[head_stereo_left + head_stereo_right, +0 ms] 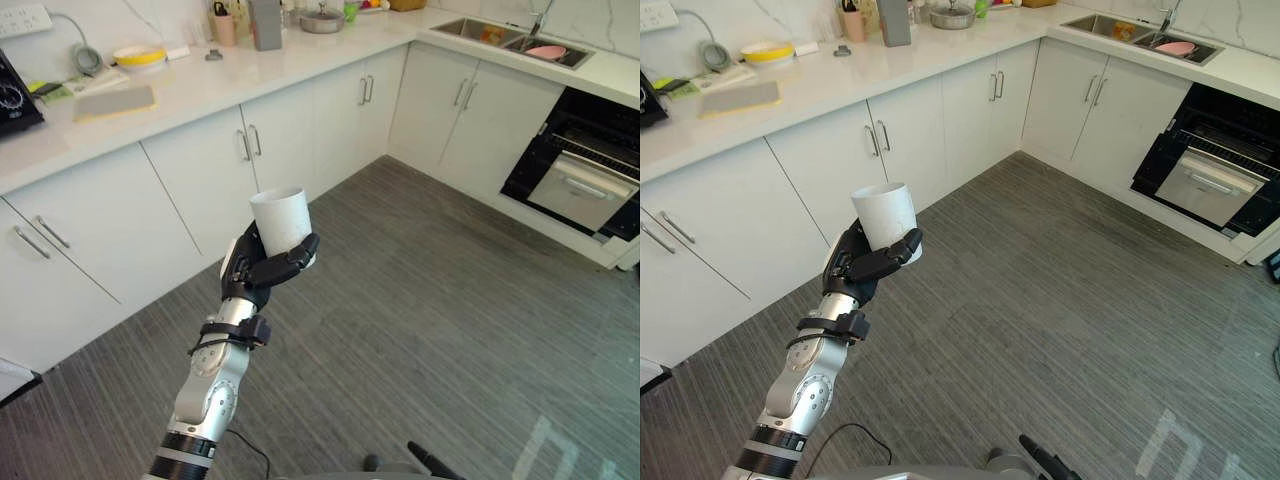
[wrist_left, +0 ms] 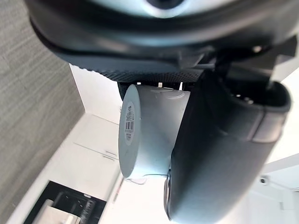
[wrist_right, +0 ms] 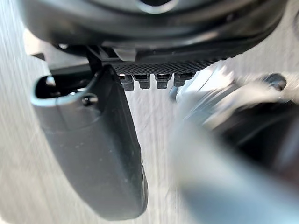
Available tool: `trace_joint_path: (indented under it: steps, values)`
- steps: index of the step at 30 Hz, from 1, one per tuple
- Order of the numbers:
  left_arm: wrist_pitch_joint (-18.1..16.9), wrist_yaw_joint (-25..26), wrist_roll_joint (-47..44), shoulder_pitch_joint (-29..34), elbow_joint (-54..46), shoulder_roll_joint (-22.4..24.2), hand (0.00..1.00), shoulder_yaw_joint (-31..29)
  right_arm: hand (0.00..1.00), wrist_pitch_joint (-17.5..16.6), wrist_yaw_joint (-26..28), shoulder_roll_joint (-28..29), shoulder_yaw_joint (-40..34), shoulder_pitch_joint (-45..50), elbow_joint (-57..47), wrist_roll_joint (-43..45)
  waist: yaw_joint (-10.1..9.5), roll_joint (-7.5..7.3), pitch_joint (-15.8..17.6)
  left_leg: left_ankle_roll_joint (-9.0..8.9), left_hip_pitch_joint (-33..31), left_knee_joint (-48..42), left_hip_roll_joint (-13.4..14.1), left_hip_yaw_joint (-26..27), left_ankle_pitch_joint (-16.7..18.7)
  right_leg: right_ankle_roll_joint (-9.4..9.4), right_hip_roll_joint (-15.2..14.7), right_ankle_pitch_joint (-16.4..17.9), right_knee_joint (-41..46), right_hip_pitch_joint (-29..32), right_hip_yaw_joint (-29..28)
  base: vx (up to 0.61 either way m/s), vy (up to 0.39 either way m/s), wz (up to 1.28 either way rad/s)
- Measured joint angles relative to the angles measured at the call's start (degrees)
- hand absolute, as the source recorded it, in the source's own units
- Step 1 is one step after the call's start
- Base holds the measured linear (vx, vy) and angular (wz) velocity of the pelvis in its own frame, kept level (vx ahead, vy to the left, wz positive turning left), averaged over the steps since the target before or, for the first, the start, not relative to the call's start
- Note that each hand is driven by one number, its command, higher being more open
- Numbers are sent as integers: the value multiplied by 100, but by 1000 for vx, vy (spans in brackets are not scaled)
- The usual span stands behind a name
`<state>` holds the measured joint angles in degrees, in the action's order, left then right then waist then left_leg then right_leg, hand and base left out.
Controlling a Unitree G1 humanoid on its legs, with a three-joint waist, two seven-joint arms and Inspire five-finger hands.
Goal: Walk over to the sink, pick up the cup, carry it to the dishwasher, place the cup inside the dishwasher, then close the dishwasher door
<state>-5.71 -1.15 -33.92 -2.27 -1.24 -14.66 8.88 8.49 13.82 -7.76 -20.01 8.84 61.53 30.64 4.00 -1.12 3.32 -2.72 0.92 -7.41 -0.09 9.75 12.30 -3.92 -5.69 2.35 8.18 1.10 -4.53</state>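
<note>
Carrying step | left hand curled round upright white cup, above the floor, well apart from dishwasher | right hand relaxed, empty | next, I judge: walk over, lower cup inside.

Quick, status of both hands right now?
Left hand: shut on the white cup, held upright.
Right hand: open.

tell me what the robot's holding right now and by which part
The left hand holds a white cup, fingers and thumb wrapped round its lower side wall near the base; the rim is free. The right hand holds nothing visible.
</note>
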Motion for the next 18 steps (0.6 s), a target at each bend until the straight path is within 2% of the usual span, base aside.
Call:
trace_joint_path:
  steps: [1, 2, 6, 9, 12, 14, 18]
  values:
    - [0, -42, -16, -13, 8, -3, 0, 0, 100, -1, 14, -43, 4, -56, -5, 54, -8, 81, 12, 5, 58, 468, 135, 93, -498, -2, 74, 5, 65, -13, 26, 175, -3, -3]
    - [-6, -115, -109, 14, 60, -30, 0, -24, 100, -8, 24, -40, 14, -127, -6, 160, -63, 169, -13, 175, 236, 610, 269, 321, -1092, 25, 162, 38, 203, -41, 14, 171, 40, -16]
    - [-40, -365, -219, 1, 136, -261, 0, -248, 100, 16, 198, 176, 26, -234, -12, 442, -27, 44, -31, 124, 365, 811, 299, 544, -1065, 25, 238, 37, 206, 32, -140, 131, 24, -28]
    - [-40, -416, -217, 3, 185, -284, 0, -285, 100, 125, 181, 195, 26, -163, 65, 487, 13, 62, -20, 78, 482, 889, 300, 821, -1032, 19, 268, 34, 126, 23, -321, 60, -2, -54]
    - [-84, -568, -201, 1, 185, -269, 0, -280, 100, 175, 167, 183, 23, -69, 84, 532, 184, 90, 4, 42, 630, 916, 313, 1068, -998, 6, 308, 24, 50, -8, -506, 24, -39, -59]
    - [-176, -641, -186, -7, 185, -195, 0, -266, 100, 172, 186, 182, 22, -4, 84, 546, 313, 132, 28, 31, 709, 911, 343, 1152, -919, -2, 368, 17, 12, 5, -627, -19, -61, -62]
    - [-424, -632, -83, -87, 355, -78, 0, -208, 100, 166, 152, 165, 10, 112, 90, 583, 398, 193, 49, 23, 767, 907, 358, 1519, -875, -40, 452, -136, -183, 99, -960, -80, -38, -64]
